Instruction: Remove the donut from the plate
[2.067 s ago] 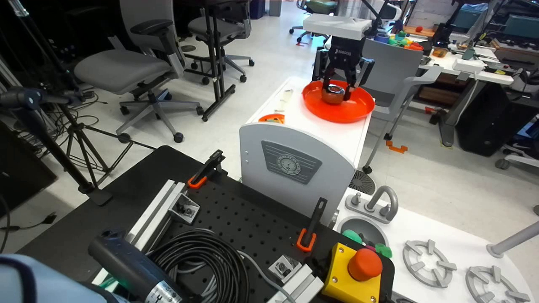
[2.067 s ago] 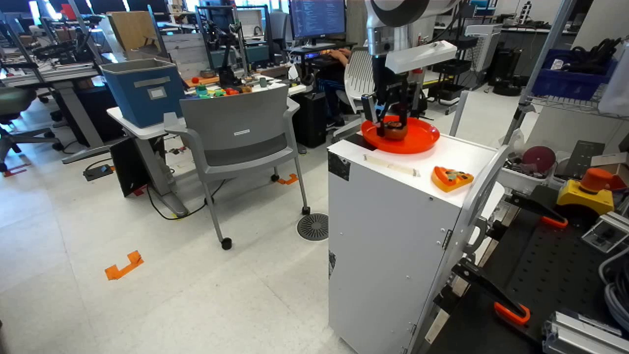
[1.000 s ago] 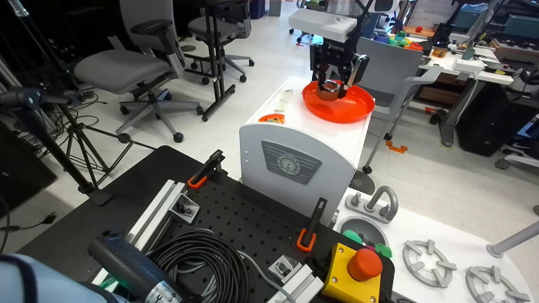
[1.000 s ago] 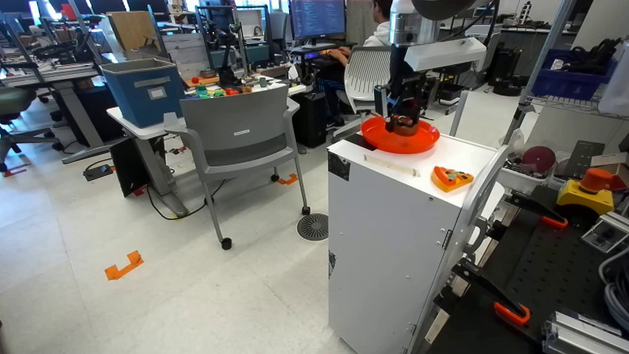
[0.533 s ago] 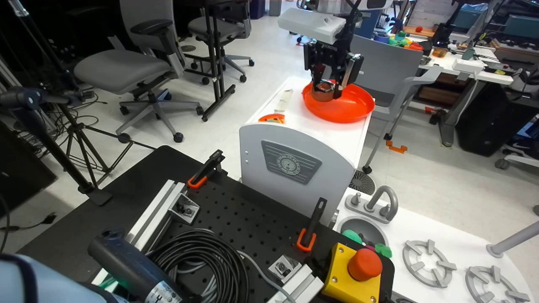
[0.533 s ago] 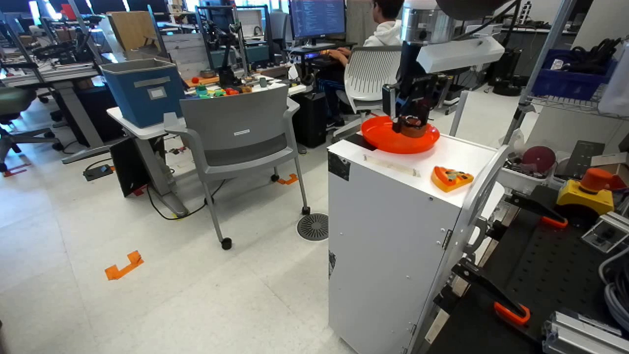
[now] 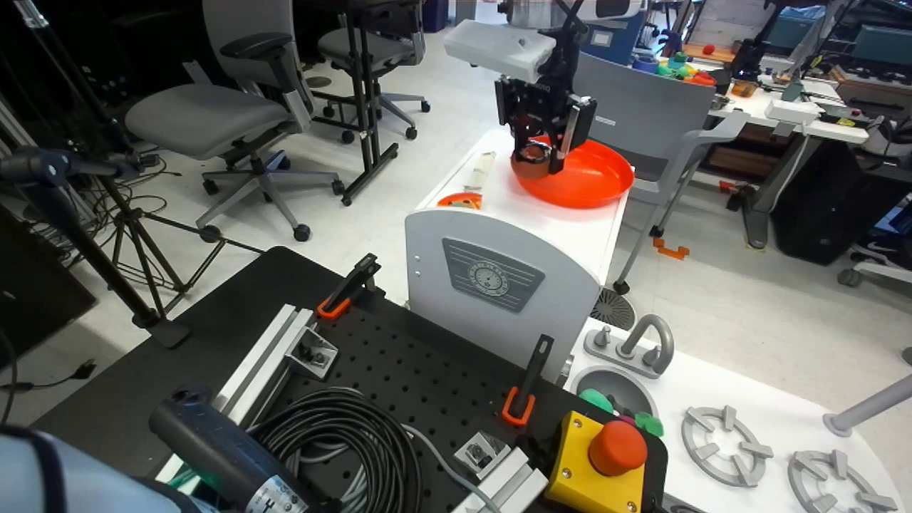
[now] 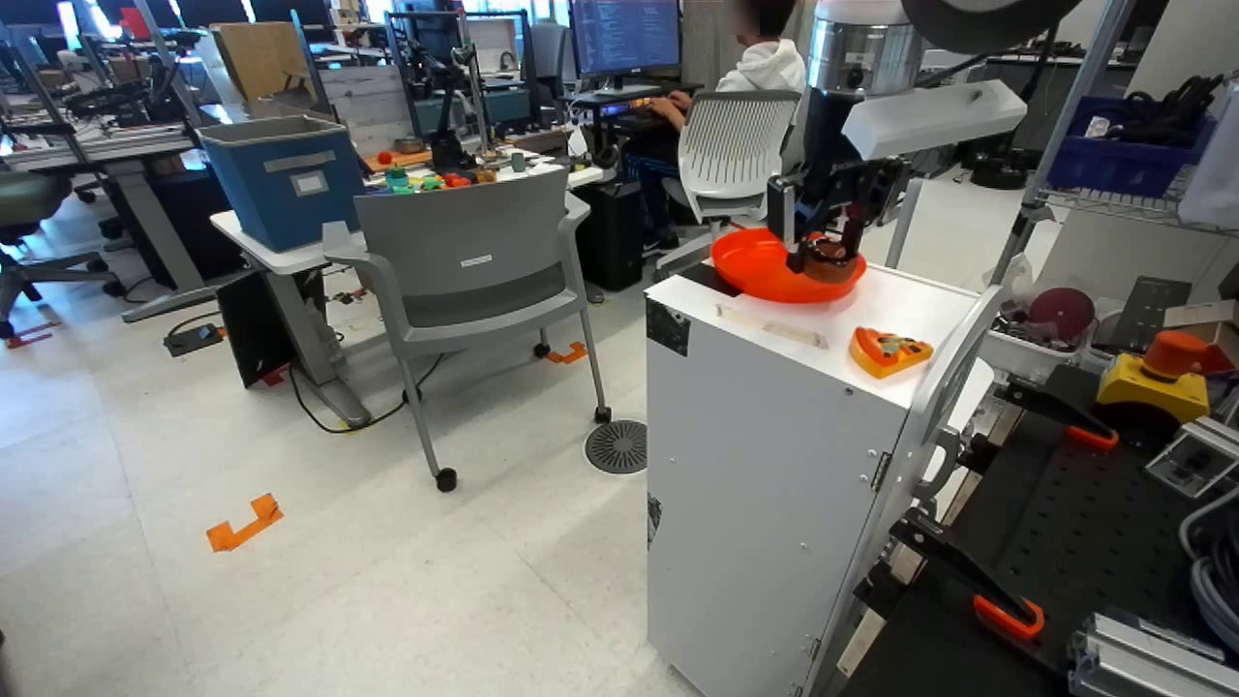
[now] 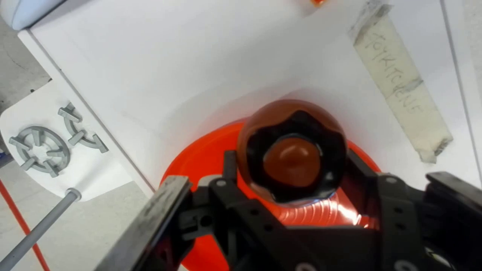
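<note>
Black two-finger gripper clamps the brown dark-glazed toy donut between its jaws, over the rim of the round orange-red plate; outward travel should clear it

Brown donut, dark-ringed, held over rim of orange-red plate

Between the pizza slice and the plate, bare worktop leaves a way through; the tape strip lies flat near one edge. At the slice's end, the grey panel rises upright above the worktop, blocking low passage.
</note>
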You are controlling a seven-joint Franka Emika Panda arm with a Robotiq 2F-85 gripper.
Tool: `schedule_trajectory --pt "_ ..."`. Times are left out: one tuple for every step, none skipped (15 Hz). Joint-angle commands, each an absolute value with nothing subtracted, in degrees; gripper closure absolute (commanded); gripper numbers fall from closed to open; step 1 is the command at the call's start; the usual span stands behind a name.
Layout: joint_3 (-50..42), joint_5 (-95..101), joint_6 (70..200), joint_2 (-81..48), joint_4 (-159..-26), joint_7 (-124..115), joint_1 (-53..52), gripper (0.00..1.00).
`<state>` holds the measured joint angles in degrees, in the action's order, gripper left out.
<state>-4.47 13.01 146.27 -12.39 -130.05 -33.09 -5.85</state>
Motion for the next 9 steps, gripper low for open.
schedule_trajectory --pt "-4.12 11.84 146.98 -10.22 -132.22 -31.83 -5.51 0.58" --pt "-3.8 10.67 146.6 -9.99 -132.34 -31.04 -5.25 0.58" --pt "-3.49 9.36 146.05 -9.84 -132.36 -30.11 -4.97 0.58" --pt "-3.27 8.15 145.79 -9.62 -132.49 -29.27 -4.81 0.58" --pt "-2.98 6.7 145.07 -9.61 -132.34 -27.87 -4.59 0.58" --pt "-2.7 5.24 143.67 -9.52 -132.11 -26.22 -4.42 0.58" --pt "-2.33 3.42 141.57 -9.61 -131.52 -24.06 -4.09 0.58" --pt "-2.18 2.08 140.27 -9.57 -131.32 -22.84 -3.9 0.58" --pt "-2.15 1.03 139.23 -9.61 -131.13 -22.06 -3.75 0.58"
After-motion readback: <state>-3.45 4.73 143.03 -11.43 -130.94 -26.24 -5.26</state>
